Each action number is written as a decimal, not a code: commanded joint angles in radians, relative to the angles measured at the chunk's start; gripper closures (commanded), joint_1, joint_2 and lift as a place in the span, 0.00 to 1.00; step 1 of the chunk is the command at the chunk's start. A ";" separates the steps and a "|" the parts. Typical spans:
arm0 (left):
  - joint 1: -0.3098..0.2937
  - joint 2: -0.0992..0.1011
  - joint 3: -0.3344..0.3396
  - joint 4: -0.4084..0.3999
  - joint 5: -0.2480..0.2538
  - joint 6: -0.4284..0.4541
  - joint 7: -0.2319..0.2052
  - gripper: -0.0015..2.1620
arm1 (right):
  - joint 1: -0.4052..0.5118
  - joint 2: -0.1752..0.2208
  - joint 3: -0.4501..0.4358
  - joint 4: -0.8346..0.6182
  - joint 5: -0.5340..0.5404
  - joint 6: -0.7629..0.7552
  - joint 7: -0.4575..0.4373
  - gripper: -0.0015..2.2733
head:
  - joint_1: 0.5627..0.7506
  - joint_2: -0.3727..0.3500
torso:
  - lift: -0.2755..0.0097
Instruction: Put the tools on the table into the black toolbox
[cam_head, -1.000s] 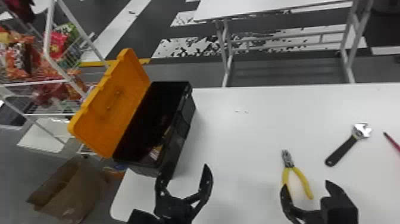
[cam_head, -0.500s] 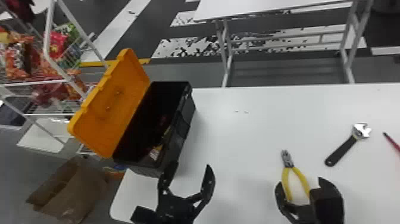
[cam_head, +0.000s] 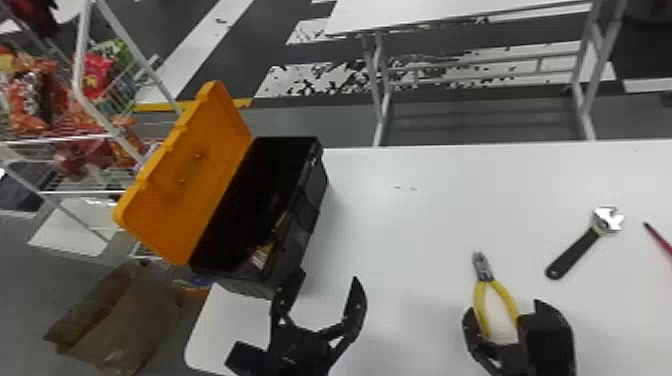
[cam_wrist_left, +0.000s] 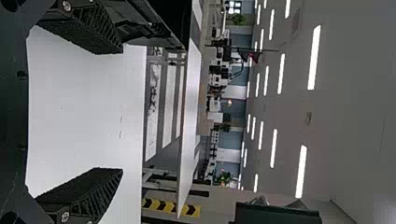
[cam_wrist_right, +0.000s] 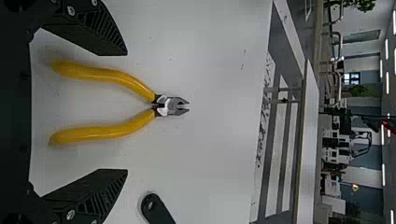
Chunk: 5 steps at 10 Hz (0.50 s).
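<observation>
In the head view my right gripper stands open around the yellow handles of the pliers. The right wrist view has the pliers lying between the spread fingers of that gripper, touching neither. My left gripper is open beside the near end of the black toolbox, whose orange lid is raised. Nothing lies between the fingers of the left gripper in its wrist view. An adjustable wrench and a red screwdriver lie to the right of the pliers.
The white table carries toolbox and tools. Left of it are a wire rack with snack bags and a brown paper bag on the floor. Another white table stands beyond.
My right gripper has shifted left, bringing its fingers to either side of the pliers' handles. My left gripper has moved slightly right. Pliers, wrench and toolbox have kept their places.
</observation>
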 joint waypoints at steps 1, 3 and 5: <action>-0.001 0.002 -0.001 0.000 0.000 0.002 0.000 0.04 | -0.008 0.001 0.000 0.016 -0.002 0.005 -0.001 0.05 | 0.70 1.00 | 0.70; -0.003 0.002 -0.001 0.002 0.000 0.006 0.000 0.04 | -0.011 0.001 0.000 0.019 -0.002 0.002 0.001 0.14 | 0.70 1.00 | 0.70; -0.005 0.004 -0.003 0.002 0.000 0.006 0.000 0.04 | -0.011 0.001 0.000 0.019 0.000 0.005 0.002 0.46 | 0.70 1.00 | 0.70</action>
